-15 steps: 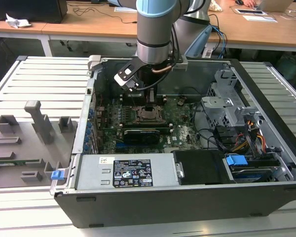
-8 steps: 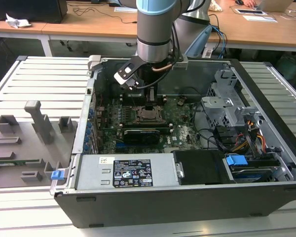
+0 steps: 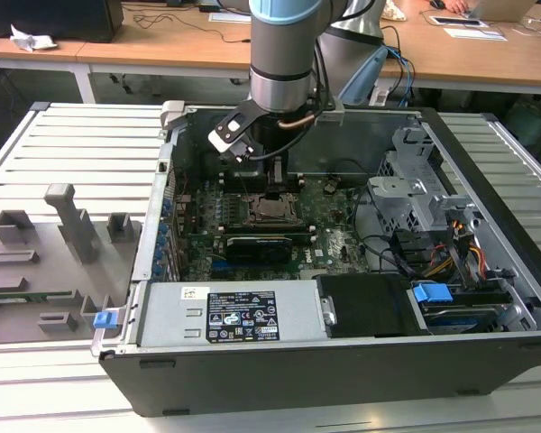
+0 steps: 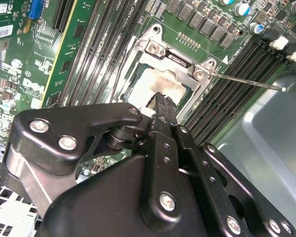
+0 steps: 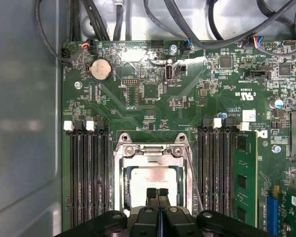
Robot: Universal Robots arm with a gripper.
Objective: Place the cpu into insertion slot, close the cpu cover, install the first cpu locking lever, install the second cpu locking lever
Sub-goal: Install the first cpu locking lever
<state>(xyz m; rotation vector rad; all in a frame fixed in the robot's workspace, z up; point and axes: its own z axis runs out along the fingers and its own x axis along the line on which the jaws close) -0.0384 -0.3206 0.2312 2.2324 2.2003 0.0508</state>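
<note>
**A:** What is lying in the insertion slot (image 5: 117, 163)?

**B:** The cpu (image 5: 150, 175) is sitting flat inside it. It is a small square chip, and its silvery-grey metal top is showing dull, smudged reflections.

**A:** And the cpu cover (image 5: 150, 154)?

**B:** It is lying down over the slot. It is a thin, bright steel frame, and its square window is leaving the chip's top exposed. Two screw heads are shining along one edge of it.

**A:** Where is the hand (image 5: 158, 193) hanging?

**B:** It is hanging directly over the slot. It is made of matte black metal links joined by silver bolts. Its two narrow, ribbed fingers (image 4: 164, 106) are pressing together with nothing between them. Their tips are pointing down at the chip near one edge of the window. I cannot tell whether they are touching the metal.

**A:** Is anything standing out from the slot?

**B:** A locking lever (image 4: 246, 81) is. It is a thin steel wire rod, and it is slanting away from one corner of the slot.

**A:** What is lying around the slot?

**B:** Long, narrow black memory slots (image 5: 89, 173) are running along two opposite sides of it. They are sitting on a glossy green motherboard (image 5: 153, 103). In the exterior view, a grey sheet-metal computer case (image 3: 487, 361) is enclosing the whole board.
</note>
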